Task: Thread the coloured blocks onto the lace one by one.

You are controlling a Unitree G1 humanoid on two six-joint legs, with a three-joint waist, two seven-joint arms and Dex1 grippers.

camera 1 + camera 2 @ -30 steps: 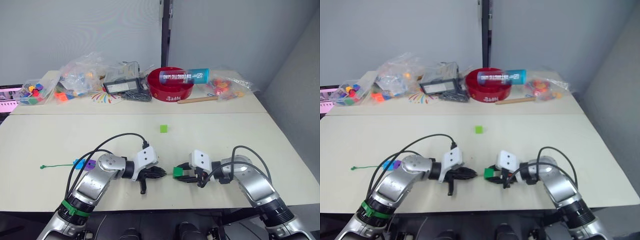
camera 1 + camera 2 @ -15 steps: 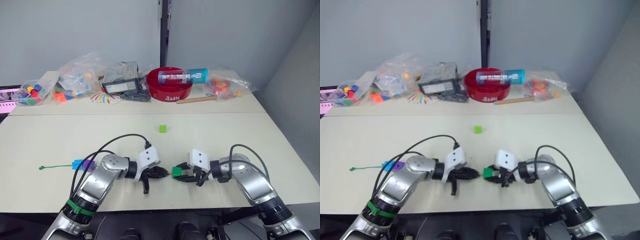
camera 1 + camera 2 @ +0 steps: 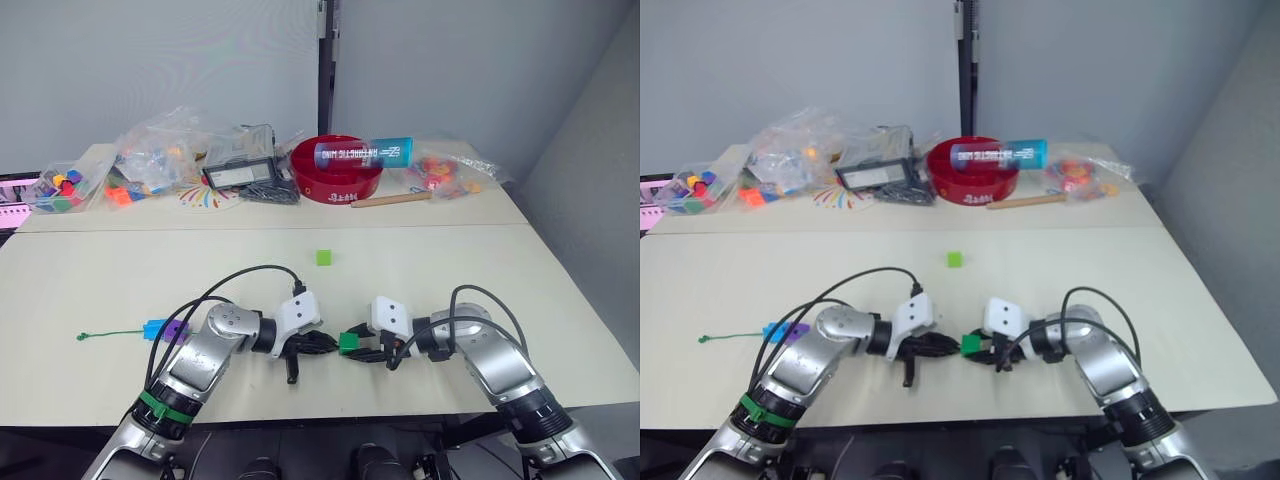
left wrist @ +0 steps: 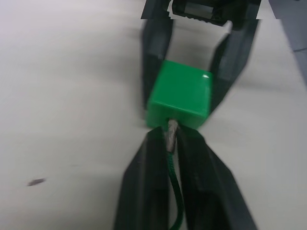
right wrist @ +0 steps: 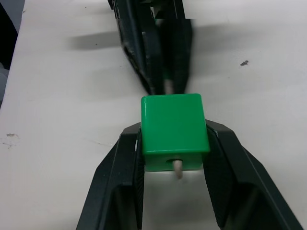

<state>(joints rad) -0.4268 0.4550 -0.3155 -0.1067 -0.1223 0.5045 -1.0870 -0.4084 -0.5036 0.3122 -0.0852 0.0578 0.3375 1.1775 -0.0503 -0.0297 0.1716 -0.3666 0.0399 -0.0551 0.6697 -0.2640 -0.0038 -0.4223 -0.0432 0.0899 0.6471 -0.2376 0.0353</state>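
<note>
My right gripper (image 3: 356, 345) is shut on a dark green block (image 3: 347, 343) just above the table near its front edge. My left gripper (image 3: 318, 343) faces it and is shut on the green lace (image 4: 171, 167) just behind its pale tip (image 4: 170, 130). That tip enters the block's (image 4: 180, 93) hole and pokes out of the far side as a pale stub (image 5: 177, 168). The lace runs left to its knotted end (image 3: 85, 336), with a blue block (image 3: 155, 328) and a purple block (image 3: 178, 330) on it. A light green block (image 3: 324, 258) lies loose mid-table.
Along the back table stand a red bowl (image 3: 322, 177) with a blue canister (image 3: 364, 153) across it, clear bags of toy pieces (image 3: 150, 160), a black box (image 3: 238, 172) and a wooden stick (image 3: 390, 199). Black cables (image 3: 240, 275) loop over both arms.
The two grippers have closed the gap between them. The lace tip, which stood short of the dark green block, now goes through its hole.
</note>
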